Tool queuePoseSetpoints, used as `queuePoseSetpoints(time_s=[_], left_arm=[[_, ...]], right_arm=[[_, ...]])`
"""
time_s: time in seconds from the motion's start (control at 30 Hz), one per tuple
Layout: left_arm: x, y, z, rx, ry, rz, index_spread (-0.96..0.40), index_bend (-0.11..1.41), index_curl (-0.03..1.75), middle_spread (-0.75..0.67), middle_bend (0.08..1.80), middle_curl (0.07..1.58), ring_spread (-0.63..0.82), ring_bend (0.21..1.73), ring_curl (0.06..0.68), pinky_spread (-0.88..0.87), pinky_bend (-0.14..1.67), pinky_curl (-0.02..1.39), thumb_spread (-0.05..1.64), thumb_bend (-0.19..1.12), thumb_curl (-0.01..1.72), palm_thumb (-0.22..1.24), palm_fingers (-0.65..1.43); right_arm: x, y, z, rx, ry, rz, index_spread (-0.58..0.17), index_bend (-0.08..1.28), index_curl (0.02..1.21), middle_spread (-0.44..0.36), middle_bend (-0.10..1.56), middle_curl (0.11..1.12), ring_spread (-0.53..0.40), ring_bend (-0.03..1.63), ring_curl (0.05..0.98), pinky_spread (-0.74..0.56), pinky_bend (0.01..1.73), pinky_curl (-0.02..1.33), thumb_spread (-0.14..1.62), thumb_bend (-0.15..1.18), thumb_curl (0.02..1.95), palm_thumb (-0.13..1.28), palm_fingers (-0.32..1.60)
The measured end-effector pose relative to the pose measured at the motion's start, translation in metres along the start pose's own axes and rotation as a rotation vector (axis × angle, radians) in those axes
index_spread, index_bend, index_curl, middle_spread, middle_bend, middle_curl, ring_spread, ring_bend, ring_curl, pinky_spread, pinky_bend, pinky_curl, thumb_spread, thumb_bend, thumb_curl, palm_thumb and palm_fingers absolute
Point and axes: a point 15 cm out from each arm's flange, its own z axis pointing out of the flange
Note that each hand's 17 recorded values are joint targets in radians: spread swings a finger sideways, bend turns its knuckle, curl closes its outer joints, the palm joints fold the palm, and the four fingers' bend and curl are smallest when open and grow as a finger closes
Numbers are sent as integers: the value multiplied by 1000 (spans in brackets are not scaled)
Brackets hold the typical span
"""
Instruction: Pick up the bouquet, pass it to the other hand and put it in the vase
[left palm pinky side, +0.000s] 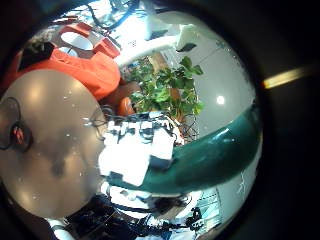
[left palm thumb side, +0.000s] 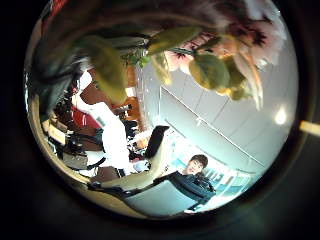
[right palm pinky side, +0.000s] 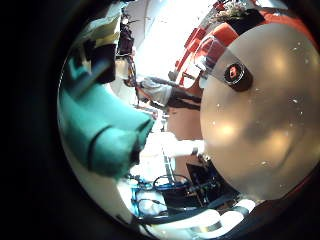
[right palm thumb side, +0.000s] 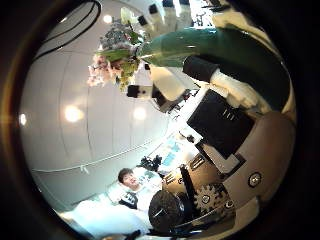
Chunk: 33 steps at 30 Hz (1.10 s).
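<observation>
The bouquet has a smooth wrapped stem and leafy flower heads. In the right thumb side palm view the stem (right palm thumb side: 215, 45) runs close past the palm, with the flowers (right palm thumb side: 113, 58) at its far end, and my right hand's (right palm thumb side: 222, 118) fingers lie curled beside it. The right little finger side palm view shows the wrap (right palm pinky side: 108, 130) close up. The left thumb side palm view has blossoms and leaves (left palm thumb side: 200, 60) right at the palm. The left little finger side palm view shows leaves (left palm pinky side: 165, 90), the stem (left palm pinky side: 215, 150) and a hand (left palm pinky side: 140, 150) on it. I cannot make out the vase.
A rounded bulky thing (left palm pinky side: 85, 65) stands beside the table's far edge.
</observation>
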Motion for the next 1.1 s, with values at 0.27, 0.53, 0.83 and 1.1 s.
queuePoseSetpoints(time_s=[0.27, 0.53, 0.83, 1.1], left_arm=[[-7, -2, 0, -16, 9, -97, -75, 189, 346, -80, 801, 621, -196, 1107, 355, -114, 804, 479, 963, 120, 445, 772, 1294], [-7, 1, -3, -14, 19, -64, -391, 649, 589, -336, 1048, 815, -389, 1408, 505, -409, 1217, 677, 980, 195, 582, 1001, 1194], [21, 0, -26, 105, -41, 97, -570, 798, 810, -448, 1160, 917, -400, 1525, 554, -495, 1316, 759, 1038, 188, 680, 1031, 1057], [44, -6, -86, 368, -244, 273, -650, 775, 958, -490, 1177, 959, -396, 1559, 562, -522, 1330, 803, 1076, 174, 748, 1036, 1019]], right_arm=[[19, -13, -6, 47, 54, 23, -230, 1186, 921, -118, 1414, 770, -208, 1430, 762, -192, 1193, 1058, 866, 2, 1364, 1139, 1112], [34, -26, -28, 146, 100, 38, -239, 1128, 915, -130, 1353, 762, -213, 1389, 754, -216, 1181, 1043, 909, -60, 1236, 910, 1028], [51, -28, -48, 183, 93, 73, -349, 515, 714, -156, 926, 624, -223, 1223, 638, -303, 1013, 876, 978, -38, 897, 779, 125], [56, -30, -62, 219, 89, 82, -362, 469, 574, -125, 693, 494, -98, 963, 488, 105, 753, 725, 986, -33, 727, 754, 39]])
